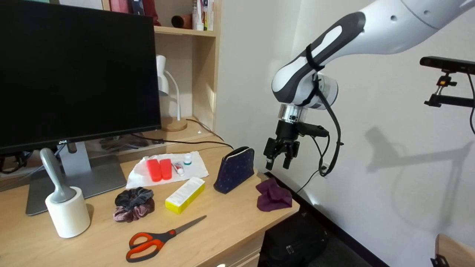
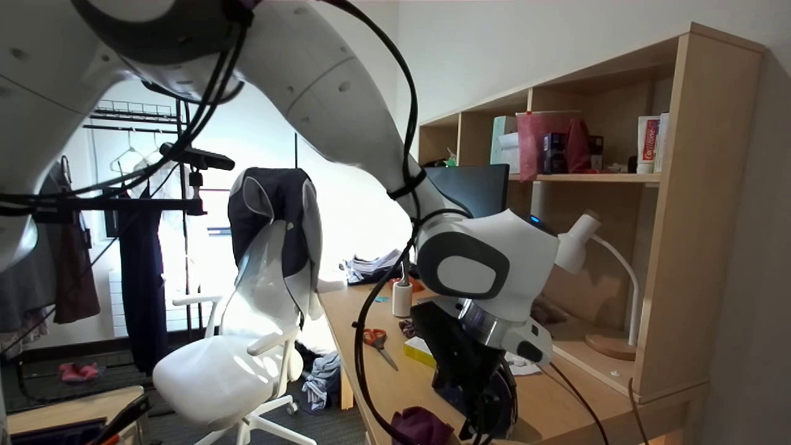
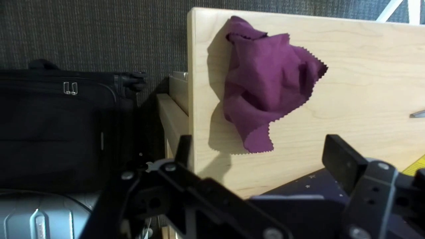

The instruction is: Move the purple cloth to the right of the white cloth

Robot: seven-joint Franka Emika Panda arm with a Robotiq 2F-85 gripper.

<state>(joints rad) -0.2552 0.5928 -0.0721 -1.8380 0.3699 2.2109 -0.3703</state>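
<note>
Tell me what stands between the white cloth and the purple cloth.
A navy star-print pouch stands between the white cloth and the purple cloth, as an exterior view shows.

White glare blooms behind the chair [image 2: 256, 315].

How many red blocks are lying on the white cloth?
2. In an exterior view they lie side by side on the white cloth: the left red block, and the right red block beside a small tube. I see no others.
</note>
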